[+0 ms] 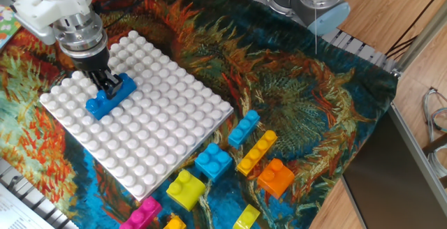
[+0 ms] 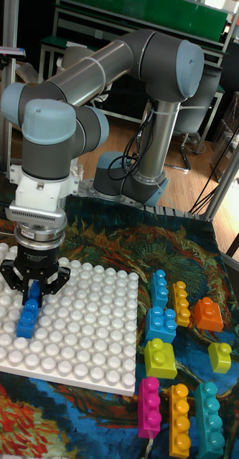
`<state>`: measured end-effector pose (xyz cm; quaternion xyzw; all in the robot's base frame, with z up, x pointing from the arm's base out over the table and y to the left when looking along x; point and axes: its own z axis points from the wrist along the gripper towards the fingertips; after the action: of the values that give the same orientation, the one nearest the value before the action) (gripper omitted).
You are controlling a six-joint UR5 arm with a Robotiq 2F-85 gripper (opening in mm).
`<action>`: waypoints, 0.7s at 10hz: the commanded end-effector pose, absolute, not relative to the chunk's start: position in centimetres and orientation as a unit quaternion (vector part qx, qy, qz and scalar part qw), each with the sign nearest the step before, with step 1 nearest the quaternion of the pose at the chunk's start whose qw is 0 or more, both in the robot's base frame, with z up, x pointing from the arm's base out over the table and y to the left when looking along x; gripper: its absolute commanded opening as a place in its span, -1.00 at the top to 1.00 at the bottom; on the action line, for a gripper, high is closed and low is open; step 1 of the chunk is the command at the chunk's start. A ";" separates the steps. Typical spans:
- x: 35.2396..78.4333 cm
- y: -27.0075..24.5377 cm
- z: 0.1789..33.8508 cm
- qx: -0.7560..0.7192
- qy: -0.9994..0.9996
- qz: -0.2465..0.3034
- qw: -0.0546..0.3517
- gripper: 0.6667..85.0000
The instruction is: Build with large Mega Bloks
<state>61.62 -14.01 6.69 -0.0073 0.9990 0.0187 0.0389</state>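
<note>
Dark blue brick [image 1: 110, 95] seated on white baseplate [image 1: 160, 128] near its left corner, gripper [image 1: 106, 79] closed on its middle. Only one brick placed so far; the rest loose on patterned cloth [image 1: 314, 110] off the plate's right edge: light blue [image 1: 213, 160], orange [image 1: 275, 176], yellow [image 1: 184, 187], pink [image 1: 142, 212]. Most of the build apparently left. Pink and some yellow bricks cut off at bottom; whether studs fully pressed home, impossible to tell.

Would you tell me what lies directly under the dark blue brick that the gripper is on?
The dark blue brick sits on the white studded baseplate. The gripper covers its middle, and the studs beneath are hidden.
</note>
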 end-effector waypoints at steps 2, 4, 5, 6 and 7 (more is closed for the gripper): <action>62.2 -13.7 6.3 -0.007 0.999 0.025 0.045 0.98; 62.2 -13.7 6.2 -0.010 0.999 0.027 0.046 0.98; 62.2 -13.7 6.2 -0.012 0.998 0.028 0.046 0.98; 62.1 -13.9 6.4 -0.014 0.999 0.025 0.045 0.98; 62.2 -14.4 6.8 -0.036 0.998 0.020 0.050 0.57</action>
<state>62.00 -14.04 6.34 -0.0218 0.9986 0.0201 0.0441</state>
